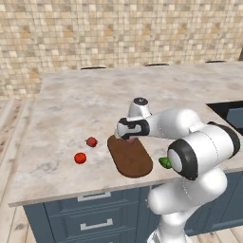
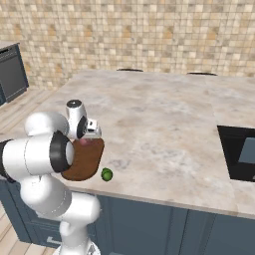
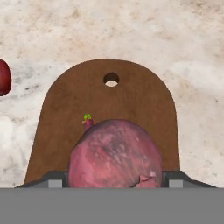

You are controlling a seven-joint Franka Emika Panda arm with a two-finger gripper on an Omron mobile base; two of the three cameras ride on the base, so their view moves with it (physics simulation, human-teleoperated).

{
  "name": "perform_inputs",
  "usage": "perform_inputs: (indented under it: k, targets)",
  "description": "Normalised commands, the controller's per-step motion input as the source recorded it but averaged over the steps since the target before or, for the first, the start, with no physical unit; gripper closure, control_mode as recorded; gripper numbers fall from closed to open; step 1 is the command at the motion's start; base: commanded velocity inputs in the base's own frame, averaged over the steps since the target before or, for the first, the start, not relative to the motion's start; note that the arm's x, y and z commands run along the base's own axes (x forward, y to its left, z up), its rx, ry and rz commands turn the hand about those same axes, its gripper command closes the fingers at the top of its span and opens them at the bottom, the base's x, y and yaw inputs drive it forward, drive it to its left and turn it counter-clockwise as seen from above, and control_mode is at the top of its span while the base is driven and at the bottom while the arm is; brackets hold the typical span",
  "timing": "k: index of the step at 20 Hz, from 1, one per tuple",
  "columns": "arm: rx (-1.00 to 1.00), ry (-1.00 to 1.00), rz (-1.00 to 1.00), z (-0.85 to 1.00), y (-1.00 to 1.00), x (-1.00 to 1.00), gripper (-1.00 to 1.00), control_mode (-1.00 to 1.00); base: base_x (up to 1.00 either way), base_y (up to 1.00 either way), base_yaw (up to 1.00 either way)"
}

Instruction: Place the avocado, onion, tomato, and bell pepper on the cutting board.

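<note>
Hand view: fingers (image 3: 114, 183) seemingly gripping onion (image 3: 116, 153) over cutting board (image 3: 131, 100).

The marble counter (image 1: 95, 104) bears the cutting board (image 1: 130, 159), the avocado (image 2: 106, 174) and two red items (image 1: 91, 142) (image 1: 80, 158).

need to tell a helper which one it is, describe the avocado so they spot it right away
Start at the dark brown cutting board at the counter's near edge. The avocado lies on the bare counter beside the board's near end, close to the edge. It is the one green fruit; the others are red or pinkish.

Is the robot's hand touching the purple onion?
Touching. In the hand view the onion sits squeezed between both fingers of the hand, above the cutting board.
</note>
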Motion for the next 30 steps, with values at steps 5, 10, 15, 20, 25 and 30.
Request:
perform_inputs:
  k: [5,10,15,20,25,30]
  targets:
    - [-0.04,0.0,0.0,-0.27,0.35,0.31,1.0,-1.0,0.0,0.0,0.0]
    - [0.0,-0.04,0.0,-0.14,0.16,0.28,1.0,-1.0,0.0,0.0,0.0]
    - [-0.03,0.0,0.0,-0.3,0.09,0.22,1.0,-1.0,0.0,0.0,0.0]
    - [-0.04,0.0,0.0,-0.34,0.0,0.18,-1.0,-1.0,0.0,0.0,0.0]
    - [-0.01,0.0,0.0,-0.05,0.01,0.01,-1.0,-1.0,0.0,0.0,0.0]
    - [0.0,0.0,-0.01,0.1,-0.01,-0.1,-1.0,-1.0,0.0,0.0,0.0]
